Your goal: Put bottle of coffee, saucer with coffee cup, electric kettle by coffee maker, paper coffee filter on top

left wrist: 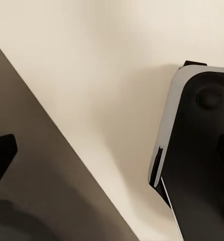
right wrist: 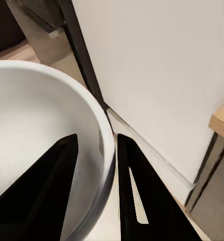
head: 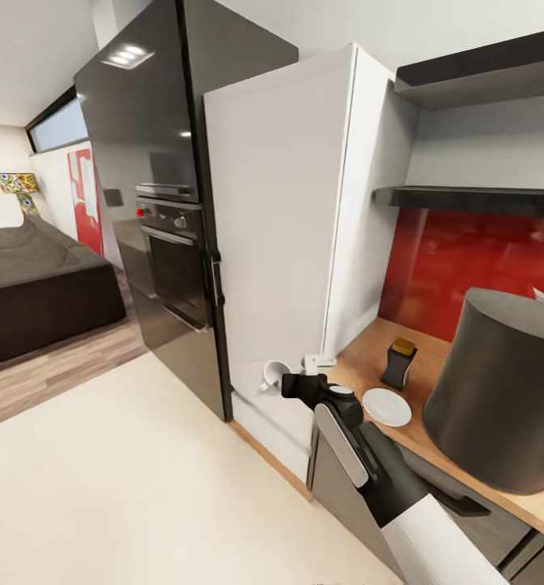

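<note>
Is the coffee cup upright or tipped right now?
Tipped: the coffee cup hangs sideways in the right gripper, one finger inside its rim, mouth facing sideways.

White coffee cup [right wrist: 36,145] pinched by the black right gripper [right wrist: 98,150], beyond it white saucer [head: 387,406] on tan kitchen countertop [head: 369,357], red backsplash [head: 467,268]

Floor [head: 125,471]: pale cream, meeting wood planks [head: 52,378] toward the left. Tall glossy black unit [head: 141,122] houses a built-in oven [head: 174,260]. A white cabinet [head: 280,219] stands beside it. Red backsplash [head: 459,260] covers the wall at right. A dark sofa [head: 36,280] sits at far left below a high window [head: 58,126]. Ceiling lights reflect on the black unit.
</note>
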Tool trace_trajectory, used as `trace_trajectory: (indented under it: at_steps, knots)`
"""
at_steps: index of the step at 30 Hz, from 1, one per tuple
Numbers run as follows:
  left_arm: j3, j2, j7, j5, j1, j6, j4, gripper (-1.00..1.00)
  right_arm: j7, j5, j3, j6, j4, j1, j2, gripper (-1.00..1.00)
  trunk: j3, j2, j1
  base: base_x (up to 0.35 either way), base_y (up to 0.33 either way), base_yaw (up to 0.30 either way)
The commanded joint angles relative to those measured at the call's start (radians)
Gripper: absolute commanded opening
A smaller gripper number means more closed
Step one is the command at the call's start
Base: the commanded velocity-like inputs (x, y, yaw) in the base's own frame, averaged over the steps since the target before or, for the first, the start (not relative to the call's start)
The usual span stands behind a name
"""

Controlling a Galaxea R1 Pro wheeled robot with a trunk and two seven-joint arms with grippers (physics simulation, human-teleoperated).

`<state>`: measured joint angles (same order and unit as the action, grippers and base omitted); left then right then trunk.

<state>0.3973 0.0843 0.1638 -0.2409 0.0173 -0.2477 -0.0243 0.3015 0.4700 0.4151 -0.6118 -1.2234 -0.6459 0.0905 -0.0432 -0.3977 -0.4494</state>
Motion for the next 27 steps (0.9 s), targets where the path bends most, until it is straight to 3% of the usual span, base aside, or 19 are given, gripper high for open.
trace_trajectory:
  at_steps: [1, 6, 9, 12, 19, 27]
  knots:
    - [0.006, 0.000, 0.004, -0.011, 0.001, -0.004, 0.001, 1.00, 0.010, 0.010, 0.002, -0.002, -0.001, -0.001, 0.000, -1.00, -0.002, -0.002, -0.001, 0.000, 0.000, -0.267]
    - [0.005, 0.000, 0.004, -0.011, 0.001, -0.004, 0.001, 1.00, 0.009, 0.016, 0.016, -0.004, 0.000, -0.001, 0.009, -1.00, -0.002, -0.002, -0.001, 0.000, 0.000, -0.267]
    - [0.005, 0.000, 0.004, -0.011, 0.000, -0.004, 0.001, 1.00, 0.008, 0.017, 0.090, -0.005, -0.001, -0.001, 0.021, -1.00, -0.002, -0.002, -0.001, 0.000, 0.000, -0.267]
    - [0.004, 0.000, 0.004, -0.011, 0.001, -0.004, 0.001, 1.00, 0.008, 0.018, 0.126, -0.005, -0.002, -0.001, 0.025, -1.00, -0.002, -0.002, -0.001, 0.000, 0.000, -0.266]
    - [0.003, 0.000, 0.004, -0.012, 0.001, -0.008, -0.002, 1.00, 0.008, 0.018, 0.138, -0.005, -0.001, -0.001, 0.028, -1.00, -0.002, -0.002, -0.001, 0.004, 0.009, -0.267]
    - [0.007, 0.000, 0.003, -0.011, 0.001, -0.008, -0.002, 1.00, 0.008, 0.017, 0.139, -0.005, -0.001, -0.001, 0.028, -1.00, -0.002, -0.002, -0.001, 0.133, 0.241, -0.266]
